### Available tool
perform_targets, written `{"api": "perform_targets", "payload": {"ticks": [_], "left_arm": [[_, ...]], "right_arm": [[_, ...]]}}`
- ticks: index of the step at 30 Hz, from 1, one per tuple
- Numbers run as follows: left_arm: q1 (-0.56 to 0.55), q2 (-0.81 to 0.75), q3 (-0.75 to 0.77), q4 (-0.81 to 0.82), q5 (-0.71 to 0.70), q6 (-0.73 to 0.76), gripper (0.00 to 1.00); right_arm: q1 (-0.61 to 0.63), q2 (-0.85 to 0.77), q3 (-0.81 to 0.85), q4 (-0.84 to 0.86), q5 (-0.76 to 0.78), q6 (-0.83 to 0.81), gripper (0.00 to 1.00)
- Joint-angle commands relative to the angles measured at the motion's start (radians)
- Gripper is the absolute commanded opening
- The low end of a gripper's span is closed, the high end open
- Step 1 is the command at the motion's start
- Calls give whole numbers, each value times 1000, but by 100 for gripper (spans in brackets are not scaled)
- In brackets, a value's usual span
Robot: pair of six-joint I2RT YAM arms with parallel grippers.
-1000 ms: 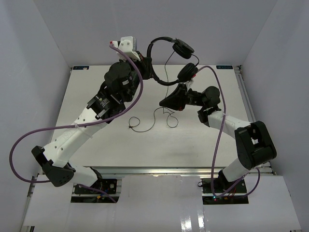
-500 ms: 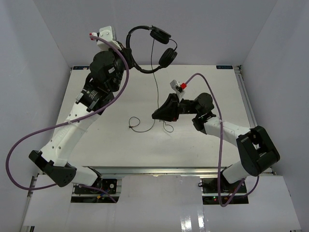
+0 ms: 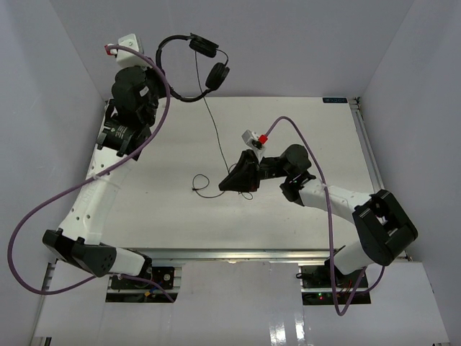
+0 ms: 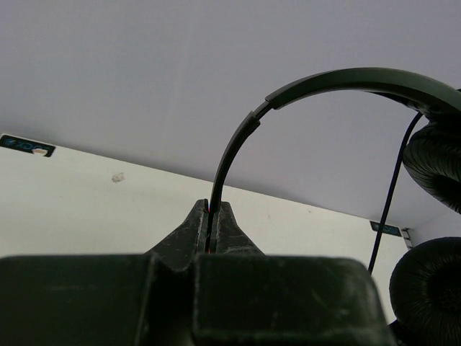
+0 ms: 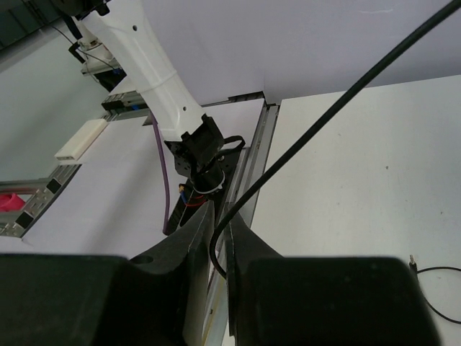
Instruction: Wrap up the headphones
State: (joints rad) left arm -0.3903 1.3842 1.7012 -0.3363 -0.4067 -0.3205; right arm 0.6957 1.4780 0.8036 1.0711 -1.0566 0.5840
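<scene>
upper left, left gripper (image 4: 214,216) clamps the headphones (image 3: 217,75) aloft so the cord (image 3: 211,122) hangs to the right gripper (image 5: 218,232) pinching it mid-frame.

The black over-ear headphones (image 3: 216,75) hang in the air at the upper left of the top view. The thin headband (image 4: 346,78) arches on its side, with both round padded earcups (image 3: 204,47) to its right. Their thin black cord (image 3: 215,130) runs straight down toward the frame's centre, then loops slack on the tabletop (image 3: 158,216), ending in a small plug (image 3: 194,189).

White arms (image 3: 92,205), black joints (image 3: 133,101), purple cables (image 5: 167,191).
</scene>
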Motion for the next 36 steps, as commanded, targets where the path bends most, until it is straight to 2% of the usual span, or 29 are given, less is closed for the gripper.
{"api": "perform_targets", "payload": {"ticks": [1, 3, 6, 8, 10, 12, 15, 18, 21, 24, 29, 32, 36], "left_arm": [[93, -26, -24, 18, 65, -37, 0], [128, -25, -50, 19, 84, -41, 0], [151, -20, -88, 20, 74, -24, 0], [160, -10, -152, 34, 53, 21, 0], [164, -3, -194, 44, 34, 48, 0], [165, 11, -254, 61, 28, 73, 0], [166, 35, -321, 90, 34, 89, 0], [165, 74, -400, 110, 73, 93, 0], [159, 99, -437, 111, 112, 99, 0], [134, 130, -482, 109, 125, 136, 0], [92, 133, -543, 118, 195, 166, 0], [78, 86, -585, 128, 259, 197, 0], [67, -4, -633, 114, 368, 240, 0]], "right_arm": [[22, -37, 14, -3, -22, -42, 12], [27, -42, 32, -62, -24, -78, 9], [31, -53, 135, -318, -21, -244, 8], [30, -63, 280, -697, 34, -509, 8], [34, -71, 377, -1003, 154, -750, 8], [36, -70, 490, -1216, 270, -909, 8], [54, -49, 659, -1423, 398, -1050, 8], [102, -3, 806, -1612, 610, -1193, 8], [162, 1, 842, -1662, 800, -1315, 8], [202, -13, 827, -1636, 922, -1402, 8], [259, -38, 728, -1451, 1177, -1568, 8], [259, -42, 653, -1339, 1265, -1624, 8], [251, -34, 586, -1234, 1310, -1653, 8]]}}
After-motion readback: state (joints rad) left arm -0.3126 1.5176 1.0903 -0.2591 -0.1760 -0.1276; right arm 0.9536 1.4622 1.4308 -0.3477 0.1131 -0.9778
